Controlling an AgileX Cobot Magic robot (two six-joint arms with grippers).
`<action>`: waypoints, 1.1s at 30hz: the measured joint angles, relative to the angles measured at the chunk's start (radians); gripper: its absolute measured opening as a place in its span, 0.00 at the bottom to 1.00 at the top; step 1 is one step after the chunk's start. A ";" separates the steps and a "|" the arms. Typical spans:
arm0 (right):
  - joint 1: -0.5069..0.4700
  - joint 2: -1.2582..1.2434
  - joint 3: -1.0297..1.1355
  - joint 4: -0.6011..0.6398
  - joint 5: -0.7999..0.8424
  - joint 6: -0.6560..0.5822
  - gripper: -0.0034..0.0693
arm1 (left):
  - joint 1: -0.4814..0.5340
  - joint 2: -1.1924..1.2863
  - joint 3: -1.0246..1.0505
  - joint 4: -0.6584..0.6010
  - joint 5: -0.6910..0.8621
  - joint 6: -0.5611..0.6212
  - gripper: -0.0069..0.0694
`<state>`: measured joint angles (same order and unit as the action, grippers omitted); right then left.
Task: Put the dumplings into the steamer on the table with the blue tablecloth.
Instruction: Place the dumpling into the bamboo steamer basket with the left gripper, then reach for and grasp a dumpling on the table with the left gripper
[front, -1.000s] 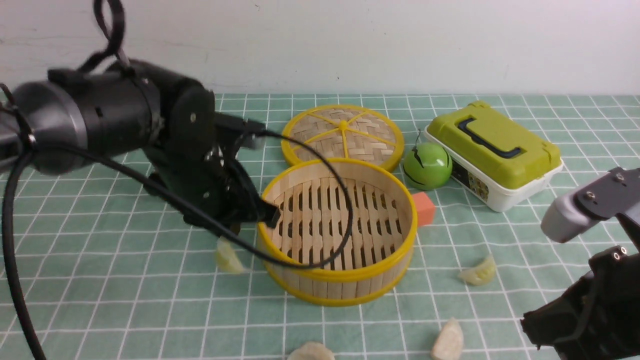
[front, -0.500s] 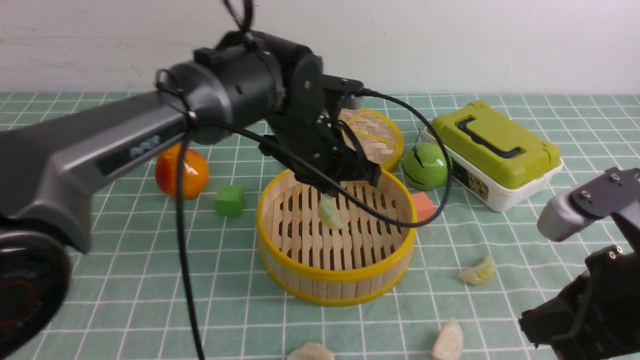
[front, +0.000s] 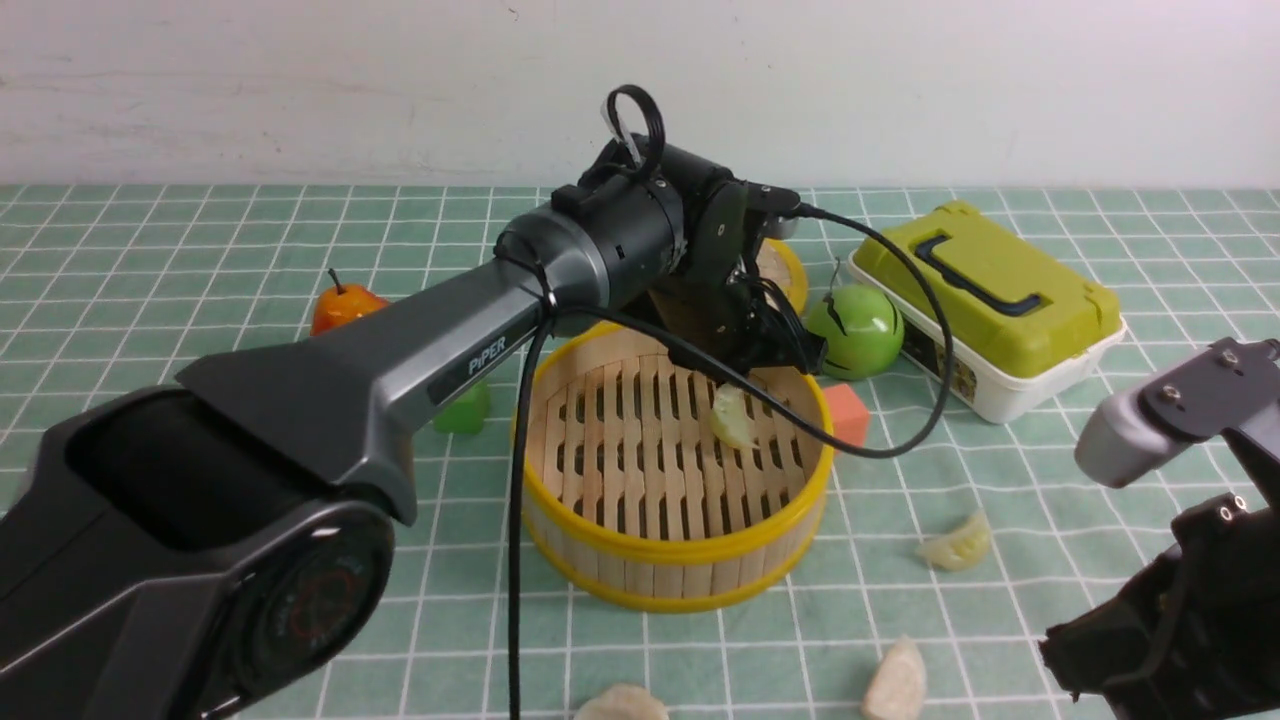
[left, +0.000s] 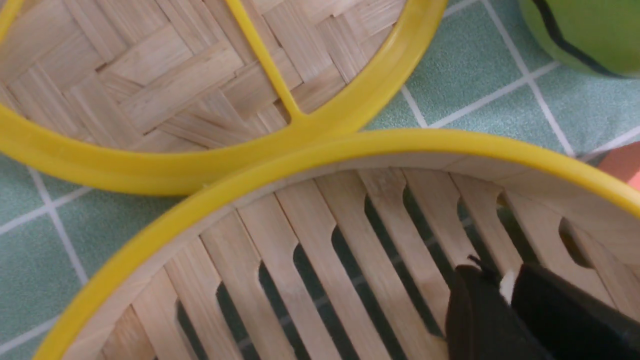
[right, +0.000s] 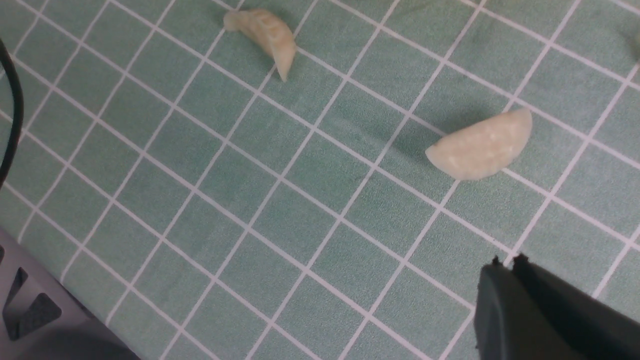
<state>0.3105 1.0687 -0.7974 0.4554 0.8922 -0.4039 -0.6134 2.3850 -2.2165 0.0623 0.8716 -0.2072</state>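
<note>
Since a moment ago, the left gripper (front: 738, 385) has carried the held dumpling (front: 734, 417) across to the steamer's (front: 680, 560) right half. Nearest, three loose dumplings (front: 897, 682) lie on the cloth (front: 200, 250), waiting their turn. The right gripper (right: 507, 261) hangs over them, fingers together, holding nothing. Farther off, the left gripper lets go of its dumpling low over the slats, I think so it lands softly.

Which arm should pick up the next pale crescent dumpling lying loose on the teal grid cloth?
Right, likely. The right gripper hangs above two loose pale crescent dumplings on the cloth; the left gripper is over the round bamboo steamer, letting go of another dumpling.
</note>
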 joint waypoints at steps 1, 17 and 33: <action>0.000 0.000 0.000 0.000 0.000 0.000 0.08 | 0.000 -0.004 -0.001 0.003 0.006 0.000 0.34; 0.000 -0.034 -0.012 -0.003 0.034 0.000 0.10 | -0.003 -0.326 0.023 -0.088 0.367 0.146 0.76; 0.000 -0.436 -0.027 -0.080 0.085 0.027 0.12 | -0.151 -0.617 0.778 -0.131 0.274 0.500 0.71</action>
<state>0.3105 0.6323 -0.8242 0.3756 0.9772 -0.3767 -0.7642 1.7675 -1.4382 -0.0691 1.1457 0.2929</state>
